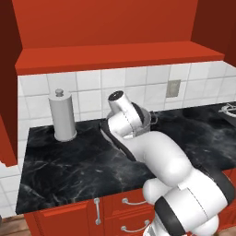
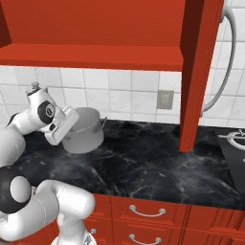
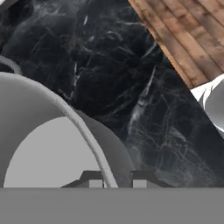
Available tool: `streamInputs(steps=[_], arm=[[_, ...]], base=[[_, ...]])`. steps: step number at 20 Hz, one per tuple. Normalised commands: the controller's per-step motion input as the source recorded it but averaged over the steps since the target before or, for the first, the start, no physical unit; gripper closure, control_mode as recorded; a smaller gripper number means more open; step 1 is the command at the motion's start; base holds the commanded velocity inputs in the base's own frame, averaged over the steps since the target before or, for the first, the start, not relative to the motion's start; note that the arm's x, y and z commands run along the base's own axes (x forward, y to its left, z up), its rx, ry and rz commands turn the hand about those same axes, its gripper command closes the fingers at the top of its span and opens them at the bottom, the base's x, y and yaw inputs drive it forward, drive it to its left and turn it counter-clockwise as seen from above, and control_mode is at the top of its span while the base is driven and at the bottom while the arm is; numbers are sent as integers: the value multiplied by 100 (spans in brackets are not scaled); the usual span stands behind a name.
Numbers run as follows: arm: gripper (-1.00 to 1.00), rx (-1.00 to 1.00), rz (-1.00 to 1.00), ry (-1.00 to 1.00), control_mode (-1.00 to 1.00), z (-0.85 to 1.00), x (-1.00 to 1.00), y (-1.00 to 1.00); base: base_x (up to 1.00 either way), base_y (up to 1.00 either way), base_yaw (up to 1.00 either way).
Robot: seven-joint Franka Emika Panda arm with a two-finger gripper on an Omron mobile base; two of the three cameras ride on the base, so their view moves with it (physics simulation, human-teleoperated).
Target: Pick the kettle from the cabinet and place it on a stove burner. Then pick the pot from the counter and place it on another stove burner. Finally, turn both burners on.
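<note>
My fingers (image 3: pixel 113 180) straddled the rim of the pot (image 2: pixel 85 130) — one tip inside the wall, one outside, closed on it as far as the hand view showed. The pot tilted, seemingly off the black marble bench (image 2: pixel 143 167), near the tiled wall and well left of the red cabinet (image 2: pixel 95 28) side panel. A tall pale canister (image 1: pixel 63 116) stood on the bench further left — well apart from the pot. A stove burner (image 2: pixel 237 139) showed at the far right.

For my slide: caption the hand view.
Tool straddling the grey pot's rim above the black marble counter.
</note>
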Motion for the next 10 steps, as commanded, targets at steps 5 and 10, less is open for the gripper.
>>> streamInputs(steps=[5, 10], arm=[[100, 0, -11, 0, -100, 40, -19, 0], [100, 0, -11, -3, -100, 39, -32, -3]], base=[[0, 0, 0], [0, 0, 0]])
